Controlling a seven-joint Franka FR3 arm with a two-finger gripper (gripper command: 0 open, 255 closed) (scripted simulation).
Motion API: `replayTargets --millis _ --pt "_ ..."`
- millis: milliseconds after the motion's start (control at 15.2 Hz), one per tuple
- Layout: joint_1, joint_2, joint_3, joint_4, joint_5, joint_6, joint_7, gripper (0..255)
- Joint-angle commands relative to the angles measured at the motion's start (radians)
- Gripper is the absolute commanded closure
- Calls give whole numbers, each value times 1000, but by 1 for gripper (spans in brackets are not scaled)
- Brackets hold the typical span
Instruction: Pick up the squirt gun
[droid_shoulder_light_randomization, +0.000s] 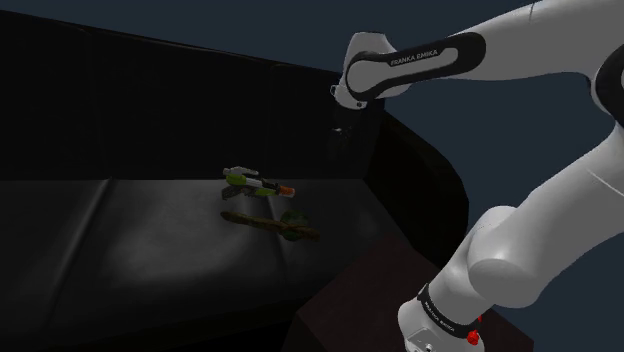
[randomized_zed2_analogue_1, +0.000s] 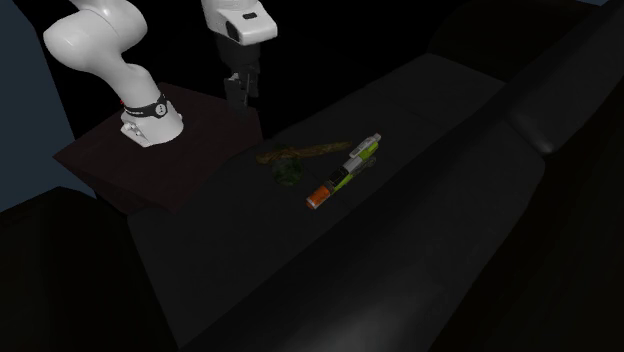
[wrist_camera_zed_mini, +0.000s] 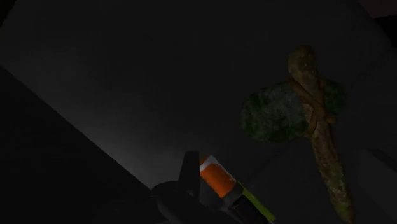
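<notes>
Hanging high over the edge of the stand (randomized_zed2_analogue_1: 205, 125), the gripper (randomized_zed2_analogue_1: 241, 88) is pointing down and carrying nothing; it is sitting so deep in shadow that I cannot tell whether the pincer is spread or pressed together. Further out, a crude axe (randomized_zed2_analogue_1: 293, 160), a mossy green head lashed to a brown stick, is lying flat on the seat of a dark couch (droid_shoulder_light_randomization: 120, 235). Just beyond it, the squirt gun (randomized_zed2_analogue_1: 343, 172) is lying on its side on the same seat, well apart from the gripper; its orange tip (wrist_camera_zed_mini: 216, 178) is pointing back toward the arm and its white end toward the couch's far end. Whether gun and stick are touching I cannot tell.

The gun is looking like hollow plastic, so I am judging it light, stiff and smooth enough to slip a little. The slim green middle of the body is seeming the best place to pinch, across its narrow width and near its balance point; taking it by the orange tip is likely to let it swing. The neighbouring stick is leaving little room on that side.
</notes>
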Motion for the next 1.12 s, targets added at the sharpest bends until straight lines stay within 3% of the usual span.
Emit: replayTargets --millis 0,528,1056 --pt "10 80 -7 30 10 57 -64 0" --pt "30 372 15 197 63 200 -286 0" --pt "29 649 79 416 84 279 -467 0"
